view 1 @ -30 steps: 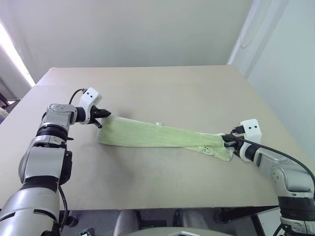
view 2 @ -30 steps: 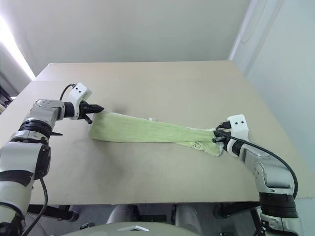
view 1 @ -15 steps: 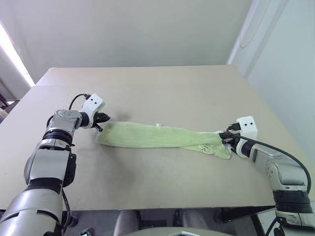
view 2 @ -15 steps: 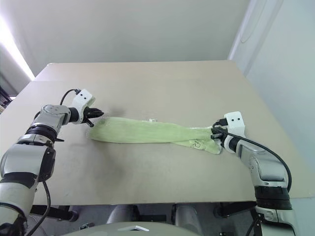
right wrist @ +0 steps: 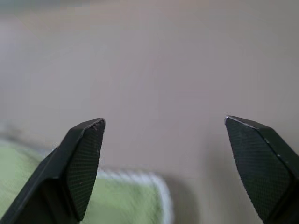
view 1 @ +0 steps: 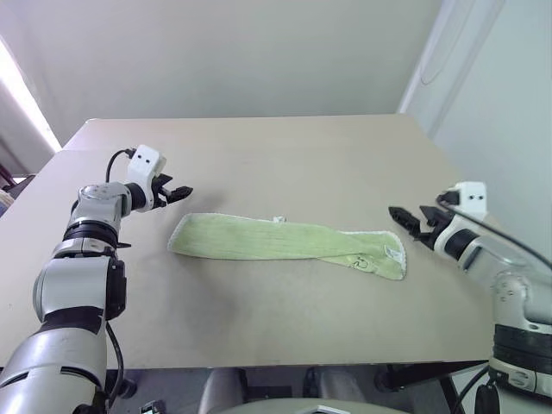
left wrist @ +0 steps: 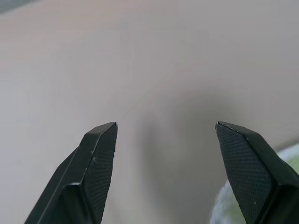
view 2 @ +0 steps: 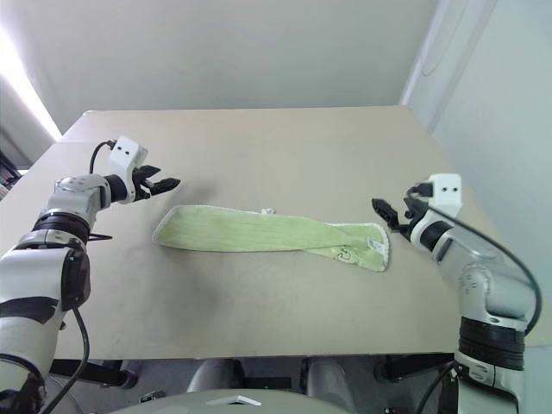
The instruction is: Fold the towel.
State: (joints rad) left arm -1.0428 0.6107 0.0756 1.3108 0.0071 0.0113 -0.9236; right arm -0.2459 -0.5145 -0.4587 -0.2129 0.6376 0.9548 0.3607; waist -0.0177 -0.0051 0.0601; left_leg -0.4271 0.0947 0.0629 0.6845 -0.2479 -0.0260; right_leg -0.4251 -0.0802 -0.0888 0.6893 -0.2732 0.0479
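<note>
The towel (view 1: 276, 241), light green with a paler hem, lies flat on the table (view 1: 285, 155) as a long narrow folded strip running from left to right. A small white tag (view 1: 278, 219) pokes out at its far edge. My left gripper (view 1: 177, 191) hovers open just above and beyond the strip's left end, with nothing between its fingers (left wrist: 96, 158). To the right of the towel's right end, my right gripper (view 1: 407, 220) is raised and open, also empty. A corner of the towel (right wrist: 126, 200) shows below the right gripper in its wrist view.
The beige table reaches back to a plain wall. Its right edge (view 1: 483, 216) runs close beside my right arm, and the front edge (view 1: 285, 366) lies below the towel.
Both grippers have let go of the towel's ends and opened. Each has lifted off the cloth, the right one rising and backing away to the right. The towel has settled flat.
</note>
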